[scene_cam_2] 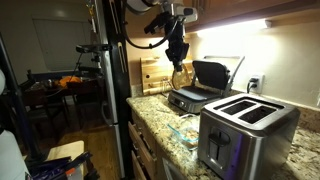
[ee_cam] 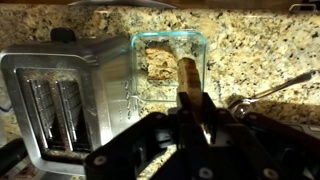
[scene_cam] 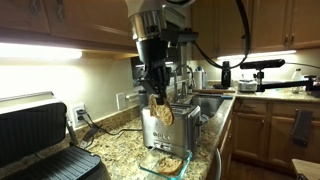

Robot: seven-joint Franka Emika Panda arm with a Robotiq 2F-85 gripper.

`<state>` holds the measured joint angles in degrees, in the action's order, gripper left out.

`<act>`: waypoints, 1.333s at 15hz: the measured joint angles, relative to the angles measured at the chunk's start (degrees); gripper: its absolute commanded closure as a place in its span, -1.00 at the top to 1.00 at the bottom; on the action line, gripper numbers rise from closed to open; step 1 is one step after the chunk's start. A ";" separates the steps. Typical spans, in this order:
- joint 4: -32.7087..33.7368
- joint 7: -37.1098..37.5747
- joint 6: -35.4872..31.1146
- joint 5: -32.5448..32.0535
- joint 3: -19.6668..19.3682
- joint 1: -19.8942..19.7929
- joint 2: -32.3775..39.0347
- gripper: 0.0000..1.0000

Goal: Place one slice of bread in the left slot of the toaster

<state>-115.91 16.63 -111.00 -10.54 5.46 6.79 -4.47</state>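
Wrist view, left to right: toaster (ee_cam: 60, 95) at the left edge with its two slots side by side and both empty, then a glass dish (ee_cam: 203, 62) with more bread (ee_cam: 153, 66) in it, then the slice (ee_cam: 187, 78) pinched in the jaws and seen edge-on.

- The jaws are closed narrow on the slice's upper edge. It hangs straight down over the dish, not over the toaster.
- Key relation: the slots lie left of the slice in this view. The thin edge of the slice runs roughly parallel to the slots' long axis, so I'd expect a sideways shift and then a drop, with little or no wrist twist.
- The slot called "left" here is the one farther from the jaws (assuming left is read from this view, which I can't confirm).

The table (ee_cam: 262, 48) is speckled granite, flat, with a metal utensil to the right of the dish.

In an exterior view a grill press (scene_cam: 30, 135) sits well left of the toaster, out of the path. The slice's lower edge overlaps the toaster top in that picture, so I can't judge the clearance. I'd lift before crossing. The slots are narrow and a skewed slice could catch the rim.
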 measured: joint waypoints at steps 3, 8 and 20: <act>-0.51 2.58 0.00 -2.03 -0.47 -1.92 -1.16 -0.89; -0.51 5.41 0.00 -4.69 -1.73 -4.93 -1.28 -0.89; 0.18 5.73 0.22 -7.70 -4.38 -7.30 -0.88 -0.89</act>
<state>-115.73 22.36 -110.78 -18.24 1.08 -0.51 -5.35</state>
